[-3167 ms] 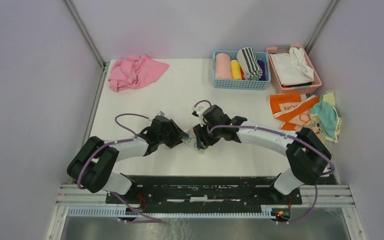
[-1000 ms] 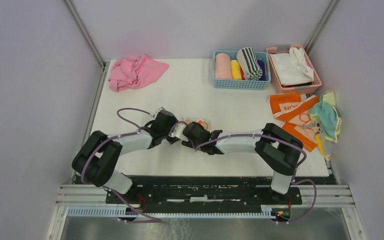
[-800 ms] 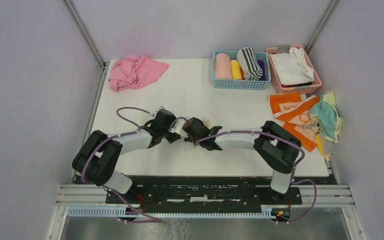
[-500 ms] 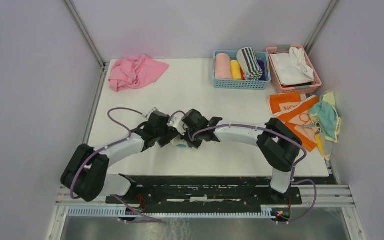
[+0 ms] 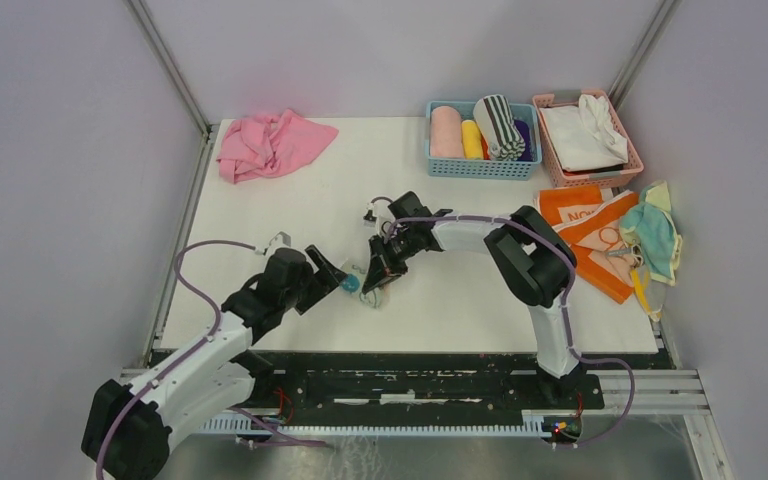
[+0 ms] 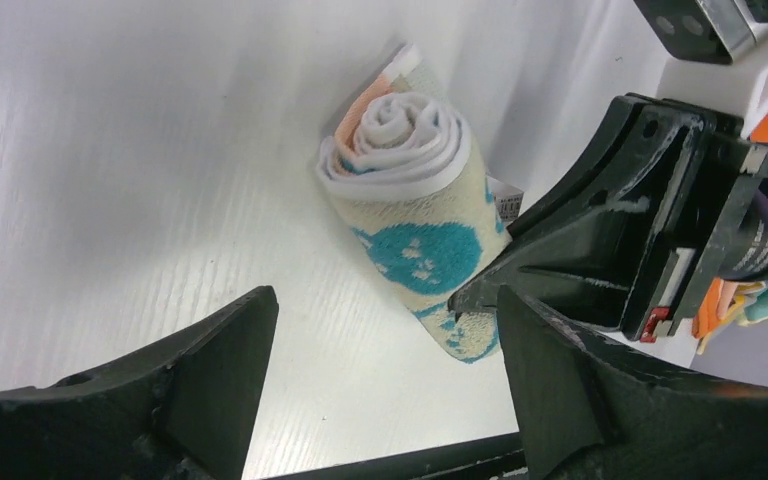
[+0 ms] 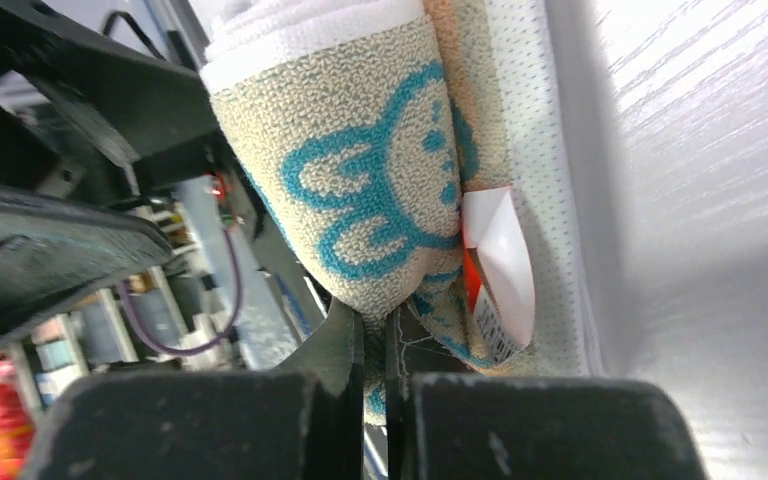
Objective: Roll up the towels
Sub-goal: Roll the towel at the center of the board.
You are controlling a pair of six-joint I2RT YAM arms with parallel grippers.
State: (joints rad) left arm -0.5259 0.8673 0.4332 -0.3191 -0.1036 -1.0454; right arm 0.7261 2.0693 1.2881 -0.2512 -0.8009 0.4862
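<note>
Rolled towel [image 6: 415,200] on table [image 5: 460,300] between left tool [image 5: 338,275] and right tool [image 5: 376,266], baskets [image 5: 480,170] far right, crumpled cloth [image 5: 270,143] far left

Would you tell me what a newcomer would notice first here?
The rolled bunny towel lies mid-table, its edge pinched in the shut right pincer, the open left pincer beside it. A crumpled pink towel sits in the far left corner; a blue basket of rolled towels stands far right.
</note>
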